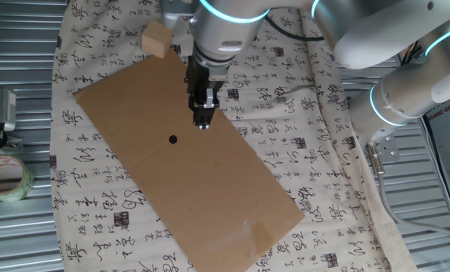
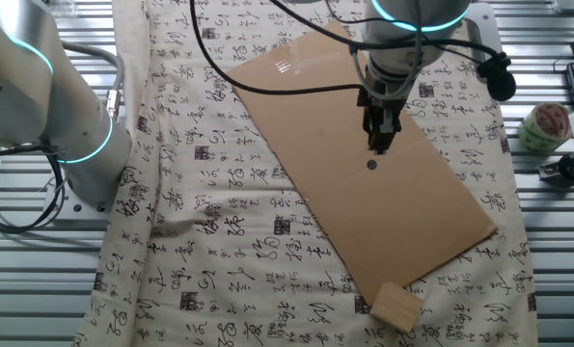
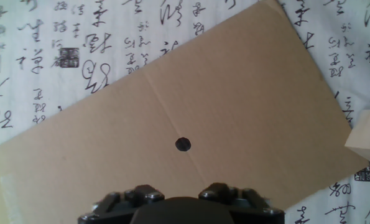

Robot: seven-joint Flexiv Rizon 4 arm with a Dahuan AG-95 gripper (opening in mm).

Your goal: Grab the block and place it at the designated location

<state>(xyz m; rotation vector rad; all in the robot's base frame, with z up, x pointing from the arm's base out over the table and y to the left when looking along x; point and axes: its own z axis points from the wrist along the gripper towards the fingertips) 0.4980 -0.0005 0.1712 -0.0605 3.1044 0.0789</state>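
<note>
The block (image 1: 155, 39) is a light tan wooden cube lying on the white cloth just off the far end of the cardboard sheet (image 1: 209, 189). It also shows in the other fixed view (image 2: 396, 306) and at the right edge of the hand view (image 3: 366, 132). The black dot (image 1: 172, 139) marks the middle of the cardboard (image 2: 412, 207) and shows in the other fixed view (image 2: 371, 165) and the hand view (image 3: 183, 144). My gripper (image 1: 203, 121) hangs above the cardboard near the dot, fingers together and empty, well apart from the block.
A white cloth with black calligraphy (image 1: 96, 204) covers the table under the cardboard. A roll of clear tape (image 1: 5, 177) lies on the metal surface beside the cloth. The arm's base (image 2: 74, 135) stands at the cloth's edge, with cables nearby.
</note>
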